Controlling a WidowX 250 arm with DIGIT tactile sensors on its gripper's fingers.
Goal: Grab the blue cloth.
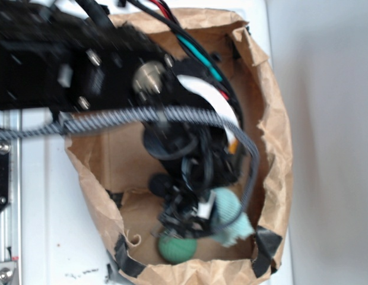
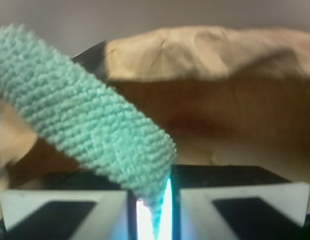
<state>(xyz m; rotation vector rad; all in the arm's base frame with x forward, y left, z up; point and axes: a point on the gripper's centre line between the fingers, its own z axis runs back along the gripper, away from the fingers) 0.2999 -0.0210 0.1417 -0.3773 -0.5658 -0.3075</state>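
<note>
My exterior cam looks steeply down into the paper bag (image 1: 273, 148); wrist cam sits close inside, facing its wall (image 2: 210, 55).

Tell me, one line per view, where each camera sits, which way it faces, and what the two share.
Exterior: overhead, looking down into the paper bag; the black arm hides much of it, its hand blurred above the ball and cloth.
Wrist: on the hand, looking along its fingers at the bag's wall.
Shared: the cloth, pinched at one end in the wrist view, and the bag.
</note>
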